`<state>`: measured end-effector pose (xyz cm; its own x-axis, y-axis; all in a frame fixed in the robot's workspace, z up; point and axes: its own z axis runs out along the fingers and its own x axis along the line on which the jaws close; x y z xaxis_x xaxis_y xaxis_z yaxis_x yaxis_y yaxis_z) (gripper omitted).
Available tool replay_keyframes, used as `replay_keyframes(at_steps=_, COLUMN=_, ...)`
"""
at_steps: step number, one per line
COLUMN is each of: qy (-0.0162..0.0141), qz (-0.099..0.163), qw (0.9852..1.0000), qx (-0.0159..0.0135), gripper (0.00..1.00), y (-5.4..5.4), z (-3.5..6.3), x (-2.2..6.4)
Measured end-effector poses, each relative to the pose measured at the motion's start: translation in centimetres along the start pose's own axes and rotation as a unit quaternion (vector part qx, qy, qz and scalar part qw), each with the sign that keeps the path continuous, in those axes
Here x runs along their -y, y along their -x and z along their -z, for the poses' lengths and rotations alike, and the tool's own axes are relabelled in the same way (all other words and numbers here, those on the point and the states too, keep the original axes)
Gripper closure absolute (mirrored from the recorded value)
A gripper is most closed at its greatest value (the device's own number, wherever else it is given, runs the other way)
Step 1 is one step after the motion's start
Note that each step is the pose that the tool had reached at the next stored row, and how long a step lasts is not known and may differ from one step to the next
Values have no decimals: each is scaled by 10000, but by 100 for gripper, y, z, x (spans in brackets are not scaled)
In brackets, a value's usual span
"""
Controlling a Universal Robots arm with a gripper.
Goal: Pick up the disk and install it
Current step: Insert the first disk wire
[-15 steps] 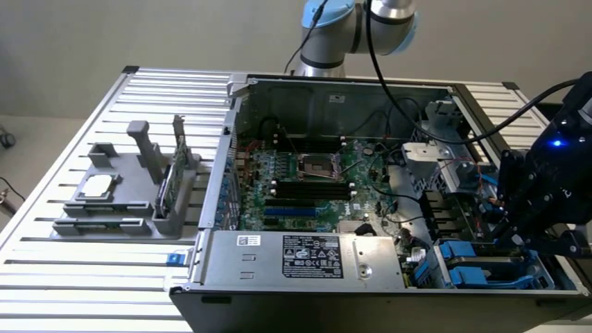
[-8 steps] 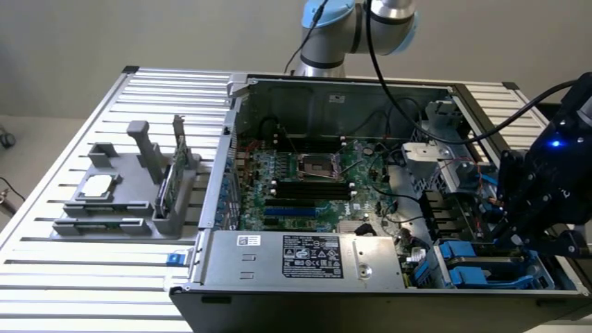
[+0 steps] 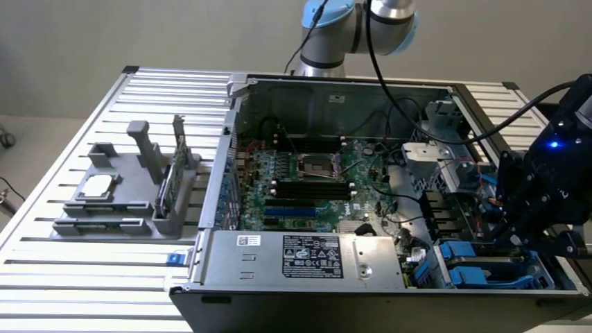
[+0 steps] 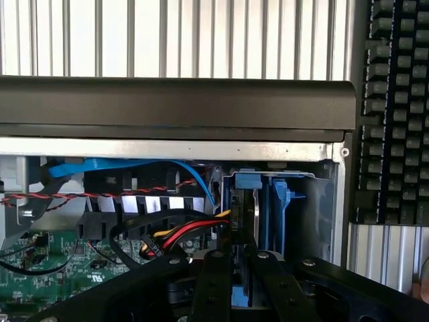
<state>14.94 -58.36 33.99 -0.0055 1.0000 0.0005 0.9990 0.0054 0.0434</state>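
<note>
The black jaws (image 4: 234, 268) stand narrow, clamped on the thin upright disk (image 4: 242, 221), a grey metal slab edged in bright blue plastic, standing in the drive bay at the near right corner of the open grey computer case (image 3: 231, 125). Red, yellow and black cables (image 4: 181, 235) crowd its left; another blue carrier (image 4: 278, 208) stands just right. The case sits on the slatted metal table (image 3: 74, 277).

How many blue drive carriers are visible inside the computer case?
2, both in the bay at the case's front corner on the exterior view's right: one nearer the motherboard, one nearer the front edge. More may be hidden behind the hand.
</note>
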Motion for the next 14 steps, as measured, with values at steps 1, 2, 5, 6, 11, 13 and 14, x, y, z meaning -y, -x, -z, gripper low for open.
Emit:
replay_keyframes(at_steps=1, qy=0, qz=0, qw=10000, qx=0, gripper=83, y=0, z=-2, x=-1)
replay_keyframes(at_steps=2, qy=0, qz=1, qw=10000, qx=-1, gripper=83, y=0, z=-3, x=-2)
replay_keyframes(at_steps=5, qy=0, qz=1, qw=10000, qx=-2, gripper=83, y=0, z=-9, x=-2)
replay_keyframes(at_steps=6, qy=0, qz=1, qw=10000, qx=-2, gripper=83, y=0, z=-11, x=-2)
replay_keyframes(at_steps=11, qy=2, qz=1, qw=10000, qx=-2, gripper=83, y=0, z=-25, x=-2)
replay_keyframes(at_steps=13, qy=2, qz=0, qw=10000, qx=-7, gripper=83, y=0, z=-30, x=-2)
replay_keyframes(at_steps=14, qy=2, qz=0, qw=10000, qx=-10, gripper=83, y=0, z=-33, x=-1)
